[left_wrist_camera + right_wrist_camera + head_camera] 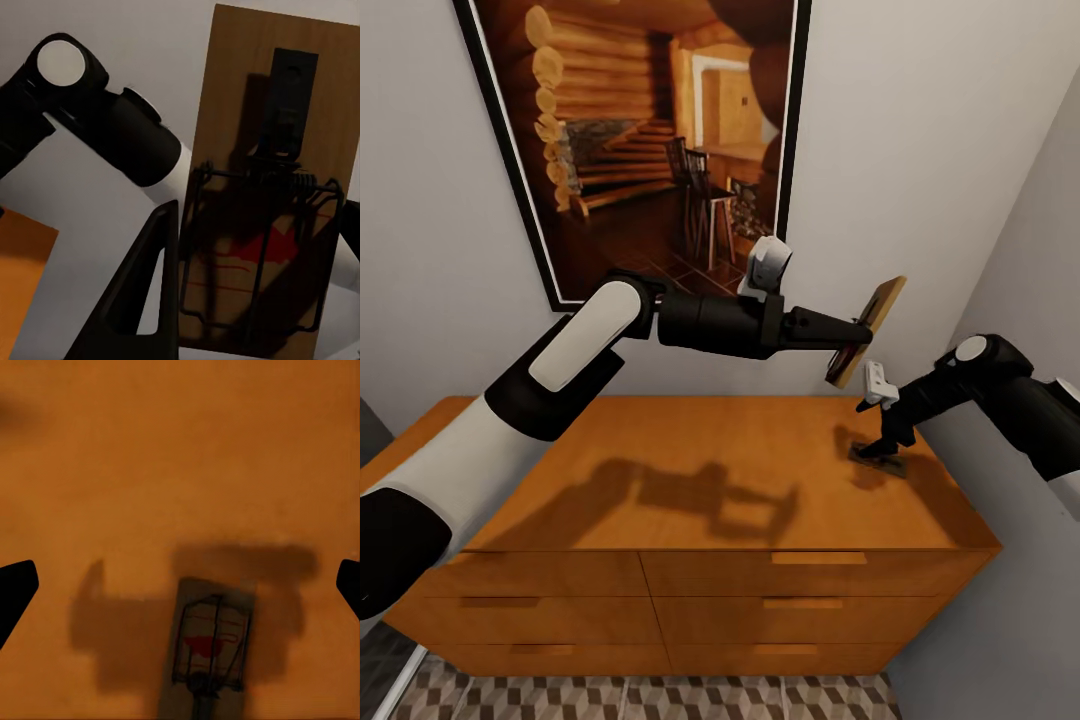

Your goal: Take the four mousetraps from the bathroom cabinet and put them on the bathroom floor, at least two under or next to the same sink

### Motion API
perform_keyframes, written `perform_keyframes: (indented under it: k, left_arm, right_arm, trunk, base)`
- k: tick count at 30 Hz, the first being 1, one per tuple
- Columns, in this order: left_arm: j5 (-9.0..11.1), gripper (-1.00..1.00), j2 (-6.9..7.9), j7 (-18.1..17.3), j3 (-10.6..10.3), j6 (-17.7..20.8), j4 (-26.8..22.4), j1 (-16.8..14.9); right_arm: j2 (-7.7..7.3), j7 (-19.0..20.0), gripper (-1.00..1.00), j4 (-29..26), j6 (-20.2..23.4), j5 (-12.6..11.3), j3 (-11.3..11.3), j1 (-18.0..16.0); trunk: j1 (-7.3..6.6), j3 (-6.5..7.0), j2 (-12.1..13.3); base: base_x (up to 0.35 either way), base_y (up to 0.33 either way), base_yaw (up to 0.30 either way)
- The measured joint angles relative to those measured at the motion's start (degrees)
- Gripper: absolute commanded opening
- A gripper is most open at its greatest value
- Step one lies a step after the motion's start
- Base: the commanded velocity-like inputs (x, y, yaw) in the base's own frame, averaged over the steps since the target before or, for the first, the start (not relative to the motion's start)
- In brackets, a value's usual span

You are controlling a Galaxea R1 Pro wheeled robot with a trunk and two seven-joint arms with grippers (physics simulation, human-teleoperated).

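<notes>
My left gripper (852, 338) is shut on a mousetrap (867, 330), a tan wooden slab held tilted in the air above the right end of the cabinet (690, 450). The left wrist view shows this mousetrap (270, 187) close up, with its wire spring and a red mark, beside one dark finger (142, 300). A second mousetrap (880, 460) lies flat on the cabinet top. My right gripper (884, 445) points straight down just over it. In the right wrist view that mousetrap (210, 649) lies between my spread fingertips (15, 592), and the right gripper (180, 589) is open.
A large framed picture (660, 130) hangs on the wall behind the cabinet. A grey wall (1030, 250) closes in on the right. Cube-pattern floor tiles (660, 700) run along the cabinet's front. The drawer fronts (800, 603) are shut.
</notes>
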Motion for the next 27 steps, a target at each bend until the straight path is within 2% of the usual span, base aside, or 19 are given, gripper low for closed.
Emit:
perform_keyframes:
  k: [4,10,18,20,24,27]
  left_arm:
    - [0.0,-1.0,-0.01,0.0,0.1,0.0,-0.2,0.0]
    - [0.0,-1.0,-0.02,-0.1,0.1,0.0,-0.3,0.0]
    - [0.1,-1.0,-0.08,-0.1,0.1,0.0,-0.4,0.0]
    - [0.1,-1.0,-0.09,-0.1,0.1,0.0,-0.4,0.0]
    - [0.1,-1.0,-0.08,-0.1,0.1,0.0,-0.4,0.0]
    - [0.1,-1.0,-0.1,-0.1,0.2,0.0,-0.4,0.0]
  right_arm:
    - [0.05,-0.7,1.0,3.4,0.1,0.0,-0.4,0.6]
    - [0.09,-4.0,1.0,8.5,0.2,0.0,-0.5,0.8]
    - [0.26,-9.6,1.0,14.7,5.9,-0.1,-0.7,0.8]
    - [0.29,-11.1,1.0,15.4,6.9,-0.1,-1.2,0.8]
    - [0.33,-13.3,1.0,17.7,9.8,-0.1,-5.1,0.8]
    - [0.33,-13.5,1.0,18.5,12.3,-0.2,-6.3,0.8]
  trunk:
    - [0.0,0.0,0.0]
    - [0.0,0.0,0.0]
    - [0.0,0.0,0.0]
    - [0.0,0.0,0.0]
    - [0.0,0.0,0.0]
    - [0.0,0.0,0.0]
  base:
    - [0.0,0.0,0.0]
    - [0.0,0.0,0.0]
    - [0.0,0.0,0.0]
    - [0.0,0.0,0.0]
    - [0.0,0.0,0.0]
    - [0.0,0.0,0.0]
